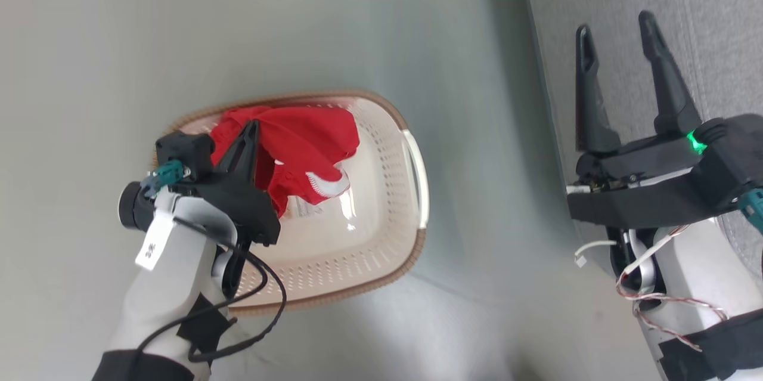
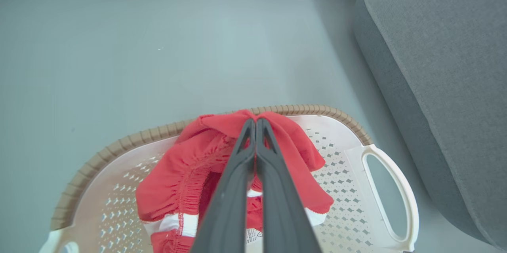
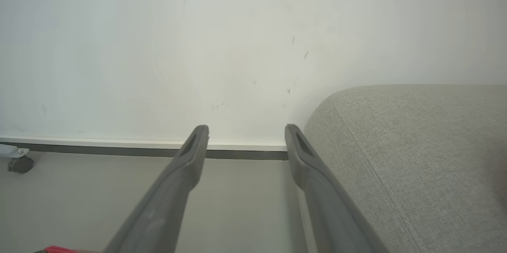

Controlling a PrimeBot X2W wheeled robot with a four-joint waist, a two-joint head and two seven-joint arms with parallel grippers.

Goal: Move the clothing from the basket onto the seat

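Note:
The red clothing (image 1: 304, 142) with its white band hangs bunched above the cream basket (image 1: 381, 238), which stands on the grey floor. My left gripper (image 1: 253, 126) is shut on the clothing's top fold; in the left wrist view its fingertips (image 2: 255, 122) pinch the red fabric (image 2: 174, 181) over the basket (image 2: 348, 158). The lower part of the garment still reaches down inside the basket. My right gripper (image 1: 617, 26) stands open with nothing between its fingers, held over the edge of the light grey seat (image 1: 703, 23). The right wrist view has those fingers (image 3: 245, 132) beside the seat (image 3: 416, 158).
Grey floor lies all around the basket, with a strip of it between basket and seat. A pale wall with a white skirting board (image 3: 99, 142) runs behind. A small caster wheel (image 3: 18, 162) sits at the far left by the wall.

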